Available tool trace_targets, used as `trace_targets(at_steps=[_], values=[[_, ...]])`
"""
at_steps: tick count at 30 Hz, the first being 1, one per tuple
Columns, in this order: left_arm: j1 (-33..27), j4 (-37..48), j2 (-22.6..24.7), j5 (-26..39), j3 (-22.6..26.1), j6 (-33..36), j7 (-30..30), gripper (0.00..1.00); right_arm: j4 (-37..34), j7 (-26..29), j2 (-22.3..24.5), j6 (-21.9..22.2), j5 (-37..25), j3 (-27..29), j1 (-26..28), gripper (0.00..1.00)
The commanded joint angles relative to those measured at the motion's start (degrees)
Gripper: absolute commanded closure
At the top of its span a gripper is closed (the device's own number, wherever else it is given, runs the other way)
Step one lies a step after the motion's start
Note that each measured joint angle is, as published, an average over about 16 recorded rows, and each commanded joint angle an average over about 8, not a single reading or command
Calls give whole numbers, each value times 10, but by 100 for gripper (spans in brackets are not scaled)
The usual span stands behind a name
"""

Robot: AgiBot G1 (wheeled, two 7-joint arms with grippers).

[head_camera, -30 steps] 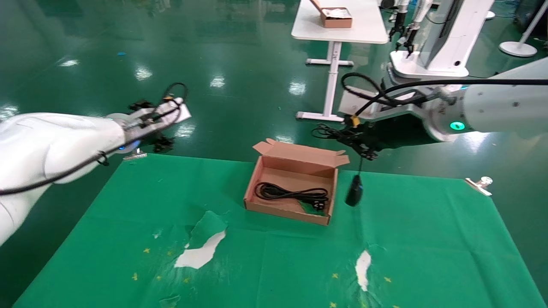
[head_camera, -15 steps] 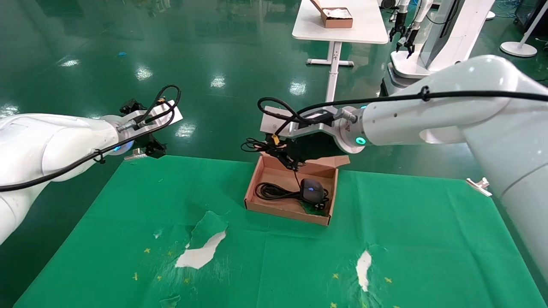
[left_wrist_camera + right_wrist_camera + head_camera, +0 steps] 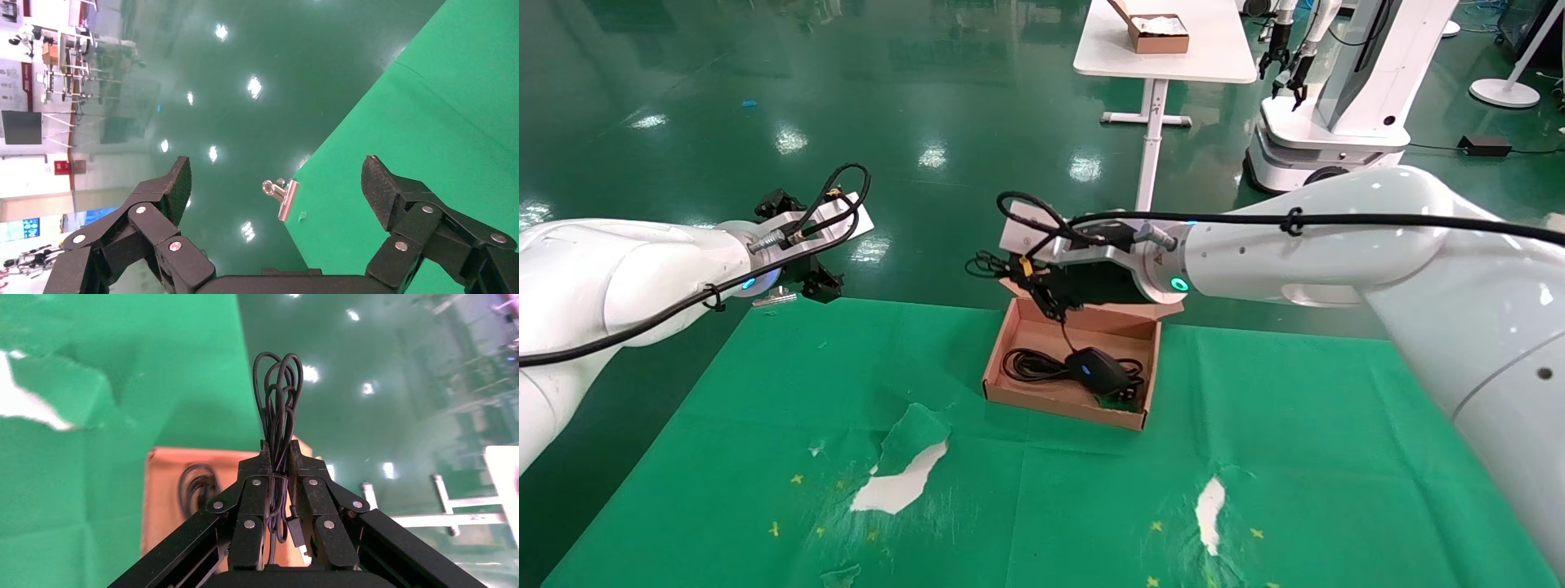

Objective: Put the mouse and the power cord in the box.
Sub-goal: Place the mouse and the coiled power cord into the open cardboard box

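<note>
Cardboard walls now enclose both items: the box sits on the green-clothed worktop with the power cord coiled on its floor, and the mouse lies on top of that coil toward the box's right end. Half a second ago the mouse hung a little higher over the same spot; a second ago it dangled outside the box, past its right wall. It has since been swung in and lowered, apparently to rest.

Above the box's far-left corner, the right tool is clenched on the bundled loops of the mouse's thin cable, which the right wrist view shows pinched between the closed pads. A single strand runs from there down to the mouse.

So the mouse body is in, but its cable is not; by my reading, what's left is to let the bundle drop inside the walls rather than over the rear flap.

Off the worktop's far-left corner, the left tool hangs idle, spread wide and empty.
</note>
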Motion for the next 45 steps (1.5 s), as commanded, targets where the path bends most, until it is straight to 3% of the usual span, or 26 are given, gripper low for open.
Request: trace_targets(at_steps=[1, 10, 20, 21, 28, 29, 45], values=[[0, 1, 0, -2, -1, 0, 2, 0, 6, 6, 0, 21, 13, -16, -2, 100], [0, 5, 1, -7, -2, -1, 10, 0, 15, 22, 1, 64, 59, -79, 1, 100], [0, 8, 2, -11, -4, -2, 16, 0, -44, 34, 4, 98, 84, -128, -15, 100], [0, 8, 2, -12, -4, -2, 17, 0, -50, 33, 4, 102, 85, -132, -17, 94], [0, 9, 2, -13, -4, -2, 18, 0, -73, 32, 6, 121, 91, -145, -25, 6], [0, 9, 2, -14, -4, -2, 19, 0, -74, 32, 6, 121, 91, -145, -25, 0], [0, 9, 2, -13, -4, -2, 18, 0, -65, 32, 5, 113, 87, -140, -22, 0]])
